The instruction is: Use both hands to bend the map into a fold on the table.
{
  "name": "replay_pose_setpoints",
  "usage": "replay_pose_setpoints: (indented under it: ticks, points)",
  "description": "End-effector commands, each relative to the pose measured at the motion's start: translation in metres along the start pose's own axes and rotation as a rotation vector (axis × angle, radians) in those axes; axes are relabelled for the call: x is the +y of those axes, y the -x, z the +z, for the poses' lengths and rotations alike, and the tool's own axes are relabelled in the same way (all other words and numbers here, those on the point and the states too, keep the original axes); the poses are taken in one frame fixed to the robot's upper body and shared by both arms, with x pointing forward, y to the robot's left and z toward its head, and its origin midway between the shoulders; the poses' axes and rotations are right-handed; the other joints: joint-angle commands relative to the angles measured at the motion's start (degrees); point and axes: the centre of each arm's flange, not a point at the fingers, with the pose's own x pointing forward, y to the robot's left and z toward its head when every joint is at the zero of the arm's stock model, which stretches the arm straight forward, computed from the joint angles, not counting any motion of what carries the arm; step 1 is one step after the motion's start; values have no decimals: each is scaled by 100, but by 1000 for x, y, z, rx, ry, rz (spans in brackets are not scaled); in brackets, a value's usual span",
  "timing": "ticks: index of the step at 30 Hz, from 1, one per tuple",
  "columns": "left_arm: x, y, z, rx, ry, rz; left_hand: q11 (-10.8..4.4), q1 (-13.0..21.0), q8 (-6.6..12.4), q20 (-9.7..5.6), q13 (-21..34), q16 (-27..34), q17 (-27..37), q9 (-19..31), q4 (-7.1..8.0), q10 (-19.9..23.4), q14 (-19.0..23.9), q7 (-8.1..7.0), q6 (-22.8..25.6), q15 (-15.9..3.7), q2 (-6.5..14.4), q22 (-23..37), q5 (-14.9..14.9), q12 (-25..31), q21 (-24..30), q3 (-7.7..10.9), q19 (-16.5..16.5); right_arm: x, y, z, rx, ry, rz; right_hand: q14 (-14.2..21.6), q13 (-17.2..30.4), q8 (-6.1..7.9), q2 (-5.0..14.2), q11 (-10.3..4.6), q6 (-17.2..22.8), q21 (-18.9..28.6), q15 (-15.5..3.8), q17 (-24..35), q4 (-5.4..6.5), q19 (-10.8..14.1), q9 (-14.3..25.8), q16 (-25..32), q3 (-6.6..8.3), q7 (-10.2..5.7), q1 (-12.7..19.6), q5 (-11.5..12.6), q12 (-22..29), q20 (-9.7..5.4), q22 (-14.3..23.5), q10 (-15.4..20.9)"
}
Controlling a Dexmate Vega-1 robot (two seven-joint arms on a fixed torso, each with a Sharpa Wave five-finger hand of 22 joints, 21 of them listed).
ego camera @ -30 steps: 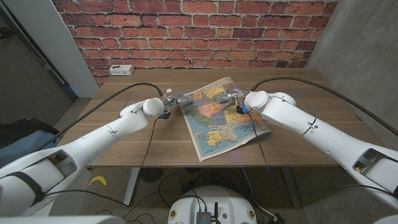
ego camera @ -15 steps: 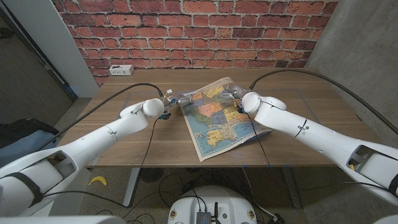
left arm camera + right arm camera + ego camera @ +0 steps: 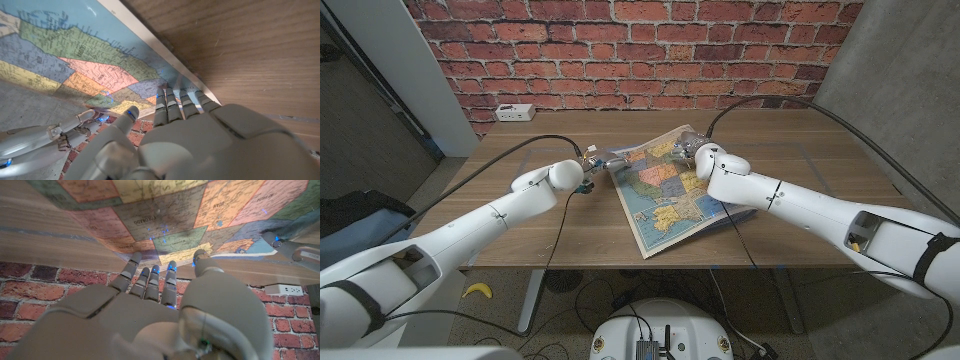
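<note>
Fingers (image 3: 172, 102) of the left hand (image 3: 592, 160) are lying close together, tips pressing on the map's (image 3: 665, 190) white border; nothing is clamped between them. Right hand (image 3: 692, 152) fingers (image 3: 150, 280) are also together, reaching toward the sheet's far edge; whether they are gripping paper cannot be told. Map is lying centre frame on the wooden table (image 3: 520, 215), its right side lifting slightly.

Risk, as a judgement: the sheet is sliding or creasing crookedly if one hand is pressing while the other is dragging; thin paper may tear.

No containers are showing on the table.
</note>
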Motion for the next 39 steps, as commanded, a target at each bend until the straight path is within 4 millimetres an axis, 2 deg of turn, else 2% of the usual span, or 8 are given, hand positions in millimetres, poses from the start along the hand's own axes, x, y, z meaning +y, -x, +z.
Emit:
replay_pose_setpoints:
  ticks: [1, 4, 6, 11, 16, 22, 29, 39]
  points:
    - [3, 9, 0, -10, -5, 57, 28, -26, -22, 214, 19, -23, 3, 2, -1, -155, -176, -20, -189, 58, 578, 28, -14, -14, -34, 105, 30, -1, -33, 8, 103, 155, 1, -54, -9, -25, 24, -29, -90, -51, -88, -26, 7, -28, 17, 30, -34, -25, -83, -14, -21, 15, 13, -91]
    - [4, 14, 1, -24, -11, 94, 66, -93, -53, 228, 22, -32, 17, 4, 18, -481, -425, -102, -481, 93, 527, 31, -38, -73, -70, 154, -137, 1, -41, 6, 137, 173, 12, -77, -14, -30, 56, -45, -168, -71, -109, -51, 36, -21, 15, 41, -45, -28, -127, -16, -19, 7, 14, -134]
    - [5, 17, 2, -36, -11, 115, 106, -147, -57, 212, 25, -28, 24, 6, 19, -697, -596, -279, -693, 179, 493, 34, -52, -84, -100, 159, -291, 2, -45, 4, 160, 179, 23, -85, -16, -29, 70, -52, -194, -80, -112, -62, 49, -17, 14, 46, -50, -40, -148, -18, -16, 5, 15, -149]
    - [6, 28, 5, -103, -19, 228, 3, -307, -64, 119, 23, 6, 30, 0, -47, -1188, -787, -505, -1195, 150, 76, 35, -74, -97, -86, -119, -431, 7, -56, -3, 220, 191, 62, -81, -23, -36, 101, -62, -302, -97, -132, -91, 101, 19, 12, 72, -74, -56, -227, -22, 2, -29, 16, -159]
    - [7, 41, 7, -207, -20, 346, -122, -334, -54, 99, 20, -6, 28, -9, -83, -1497, -940, -687, -1414, 156, -112, 33, -53, -109, -110, -281, -584, 11, -62, -9, 260, 192, 88, -91, -32, -30, 75, -40, -435, -140, -133, -135, 187, 29, 10, 92, -152, -56, -392, -40, 6, -27, 17, -216]
    - [10, 49, 12, -276, -27, 417, -177, -301, 24, 113, 15, 28, 16, -17, -151, -1458, -910, -784, -1292, 134, -231, 30, -39, -35, -96, -369, -621, 17, -67, -14, 303, 194, 121, -128, -39, -41, 85, -70, -595, -186, -147, -177, 238, 21, 6, 97, -194, -76, -493, -42, 4, -19, 18, -288]
    - [9, 39, 10, -217, -26, 303, -93, -234, 87, 31, 6, 92, -1, -21, -238, -1113, -654, -708, -1057, 12, -277, 25, -8, 115, 73, -444, -229, 19, -66, -16, 311, 192, 137, -132, -43, -24, 90, -61, -643, -211, -134, -203, 278, 36, 3, 110, -225, -53, -570, -44, 12, -2, 19, -313]
    - [1, 22, 9, -163, -38, 155, -211, -239, 162, -30, -1, 30, -2, -23, -266, -1051, -749, -714, -715, -74, -345, 18, 11, 116, 4, -535, -389, 19, -66, -14, 304, 196, 139, -111, -48, -6, 87, -73, -676, -232, -118, -242, 282, 64, -1, 125, -241, -72, -602, -40, 23, 21, 19, -325]
